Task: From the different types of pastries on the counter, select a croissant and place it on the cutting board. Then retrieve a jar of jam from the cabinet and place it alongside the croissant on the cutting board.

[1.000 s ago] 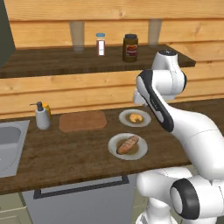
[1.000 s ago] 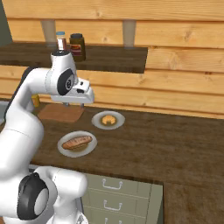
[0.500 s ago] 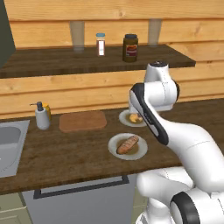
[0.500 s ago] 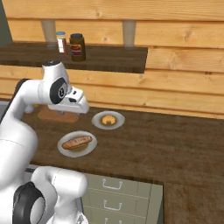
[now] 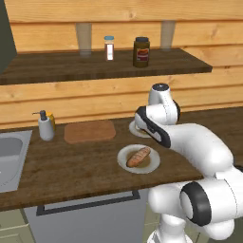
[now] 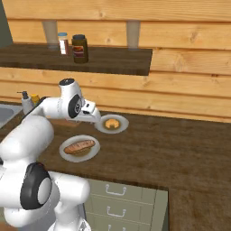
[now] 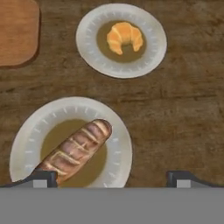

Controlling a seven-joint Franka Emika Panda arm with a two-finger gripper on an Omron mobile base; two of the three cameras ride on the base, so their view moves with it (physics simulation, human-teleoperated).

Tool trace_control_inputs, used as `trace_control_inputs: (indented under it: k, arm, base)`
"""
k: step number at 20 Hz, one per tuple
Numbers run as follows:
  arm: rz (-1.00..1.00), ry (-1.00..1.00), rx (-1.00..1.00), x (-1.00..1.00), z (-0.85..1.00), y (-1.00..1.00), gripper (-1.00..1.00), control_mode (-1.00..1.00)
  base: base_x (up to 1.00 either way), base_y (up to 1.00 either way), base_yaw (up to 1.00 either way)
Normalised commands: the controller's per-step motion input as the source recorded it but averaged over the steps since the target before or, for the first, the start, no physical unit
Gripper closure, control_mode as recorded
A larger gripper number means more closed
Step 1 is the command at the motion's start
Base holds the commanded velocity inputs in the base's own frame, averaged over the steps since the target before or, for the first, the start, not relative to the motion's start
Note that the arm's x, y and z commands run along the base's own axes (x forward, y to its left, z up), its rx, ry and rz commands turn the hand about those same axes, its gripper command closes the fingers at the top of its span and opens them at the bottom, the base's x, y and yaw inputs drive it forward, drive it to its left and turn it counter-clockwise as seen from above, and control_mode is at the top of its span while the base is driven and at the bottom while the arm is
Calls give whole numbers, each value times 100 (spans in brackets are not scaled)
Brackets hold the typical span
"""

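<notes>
The golden croissant [image 7: 124, 37] lies on a white plate [image 7: 153, 52] on the dark wooden counter [image 7: 183, 113]. Nearer me, the brown bread roll [image 7: 74, 148] rests on a second plate [image 7: 118, 144]. My gripper [image 7: 113, 177] hangs open above the counter, over the near rim of the roll's plate, holding nothing. A corner of the cutting board [image 7: 17, 30] sits bare beside the croissant's plate. The board [image 5: 89, 131] lies left of my arm. The croissant [image 6: 111, 122] sits ahead of my hand [image 6: 92, 115]. The olive cabinet [image 5: 4, 38] is at the top left; the jar of jam is in plain view.
A dark shelf [image 5: 71, 69] above the counter carries a white shaker [image 5: 109, 47] and a tall dark jar [image 5: 141, 51]. A soap dispenser [image 5: 46, 126] stands left of the board, beside the grey sink [image 5: 12, 152]. Bare counter stretches to the right [image 6: 180, 144].
My arm has swung down from chest height to just above the two plates. The jaws have stayed open. Plates and pastries have not moved.
</notes>
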Motion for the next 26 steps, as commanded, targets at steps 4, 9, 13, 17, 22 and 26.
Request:
trace_control_inputs:
  k: [4, 9, 13, 17, 22, 26]
  arm:
    - [-4, 11, 6, 86, 0, -27, -100, -100]
    - [-18, 13, 1, 73, 0, -6, -100, -100]
    - [-19, 17, 0, 37, -18, 0, -100, -100]
    - [-18, 22, 0, 43, -35, -12, -100, -100]
    - [-3, 13, 0, 61, -29, -31, -100, -100]
    - [-6, 5, 0, 62, -2, -15, -100, -100]
  base:
    - [0, 0, 0]
    - [0, 0, 0]
    - [0, 0, 0]
    - [0, 0, 0]
    - [0, 0, 0]
    - [0, 0, 0]
